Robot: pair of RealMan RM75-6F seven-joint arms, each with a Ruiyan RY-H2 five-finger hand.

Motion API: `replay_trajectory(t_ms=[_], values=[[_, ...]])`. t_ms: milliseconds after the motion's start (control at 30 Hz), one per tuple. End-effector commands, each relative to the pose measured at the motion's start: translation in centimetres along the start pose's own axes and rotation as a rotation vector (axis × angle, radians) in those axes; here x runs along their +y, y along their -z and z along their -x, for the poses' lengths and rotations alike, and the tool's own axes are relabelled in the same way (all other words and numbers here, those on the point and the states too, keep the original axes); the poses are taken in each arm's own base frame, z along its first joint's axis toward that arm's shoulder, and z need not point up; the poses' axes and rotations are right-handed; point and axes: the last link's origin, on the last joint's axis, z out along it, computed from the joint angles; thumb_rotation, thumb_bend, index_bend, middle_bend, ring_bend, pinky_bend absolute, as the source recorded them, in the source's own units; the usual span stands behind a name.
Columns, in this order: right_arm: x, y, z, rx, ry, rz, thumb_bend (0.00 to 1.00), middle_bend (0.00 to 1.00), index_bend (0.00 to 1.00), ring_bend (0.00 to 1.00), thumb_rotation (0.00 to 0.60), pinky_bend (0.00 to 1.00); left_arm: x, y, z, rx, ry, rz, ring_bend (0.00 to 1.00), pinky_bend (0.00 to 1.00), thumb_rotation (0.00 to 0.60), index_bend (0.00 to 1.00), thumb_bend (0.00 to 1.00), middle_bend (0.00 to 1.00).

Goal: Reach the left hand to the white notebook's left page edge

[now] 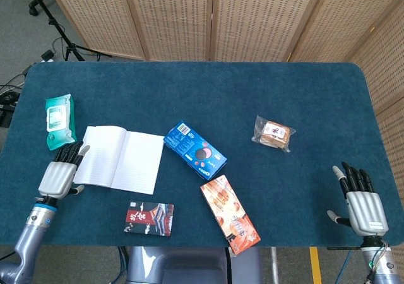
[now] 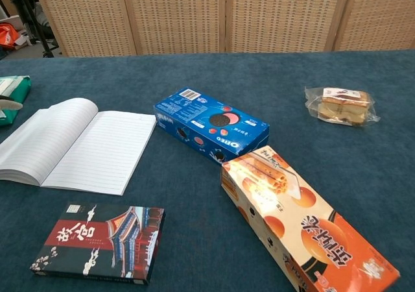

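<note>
Silver and black, our left hand (image 1: pixel 60 173) lies low over the tabletop near its left edge, fingers spread and holding nothing, fingertips just beside the upper half of the notebook's left edge. Whether they touch the page we cannot tell. The notebook lies open, lined pages up, left of centre on the tabletop (image 1: pixel 208 94).

To do this step well, we judge that the hand should ease a little further forward and inward, staying flat and low so the fingers meet the left page edge without pushing the notebook or creasing the page. The wipes pack (image 1: pixel 60 118) sits close by, toward the far left, so we should keep clear of it.

Our right hand (image 1: pixel 361 202) rests near the front right corner, fingers apart and empty.

Counting outward: one notebook, one wipes pack, one dark box (image 1: pixel 149 219) near the front edge, one blue cookie box (image 1: pixel 195 149), one orange box (image 1: pixel 230 214), one wrapped snack (image 1: pixel 274 133).
</note>
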Motion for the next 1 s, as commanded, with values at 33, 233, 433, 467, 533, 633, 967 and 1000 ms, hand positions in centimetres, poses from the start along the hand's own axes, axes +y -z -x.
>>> replay_trajectory(t_ms=[33, 233, 433, 467, 533, 633, 967, 1000], values=[[0.0, 0.0, 0.0, 0.000, 0.000, -0.001, 0.05, 0.00, 0.00, 0.00, 0.600, 0.00, 0.4, -0.2, 0.2, -0.013, 0.001, 0.009, 0.00, 0.00, 0.600, 0.00, 0.02, 0.00], [0.0, 0.0, -0.1, 0.004, -0.004, -0.001, 0.05, 0.00, 0.00, 0.00, 0.600, 0.00, 0.7, -0.5, 0.5, -0.019, 0.000, 0.010, 0.00, 0.00, 0.600, 0.00, 0.02, 0.00], [0.0, 0.0, -0.1, 0.004, -0.003, -0.002, 0.05, 0.00, 0.00, 0.00, 0.600, 0.00, 0.7, -0.8, 0.7, -0.024, -0.016, 0.013, 0.00, 0.00, 0.600, 0.00, 0.02, 0.00], [0.0, 0.0, -0.1, 0.003, -0.003, -0.002, 0.05, 0.00, 0.00, 0.00, 0.600, 0.00, 0.7, -0.8, 0.7, -0.023, -0.019, 0.012, 0.00, 0.00, 0.600, 0.00, 0.02, 0.00], [0.0, 0.0, -0.1, 0.003, -0.002, -0.002, 0.05, 0.00, 0.00, 0.00, 0.600, 0.00, 0.8, -0.9, 0.7, -0.023, -0.017, 0.012, 0.00, 0.00, 0.600, 0.00, 0.02, 0.00], [0.0, 0.0, -0.1, 0.005, -0.003, -0.001, 0.05, 0.00, 0.00, 0.00, 0.600, 0.00, 0.9, -0.9, 0.9, -0.029, -0.016, 0.011, 0.00, 0.00, 0.600, 0.00, 0.02, 0.00], [0.0, 0.0, -0.1, 0.006, -0.003, -0.002, 0.05, 0.00, 0.00, 0.00, 0.600, 0.00, 1.1, -1.3, 1.3, -0.018, -0.039, 0.014, 0.00, 0.00, 0.600, 0.00, 0.05, 0.00], [0.0, 0.0, -0.1, 0.005, -0.003, -0.004, 0.05, 0.00, 0.00, 0.00, 0.600, 0.00, 1.1, -1.4, 1.3, -0.010, -0.044, 0.014, 0.00, 0.00, 0.600, 0.00, 0.05, 0.00]])
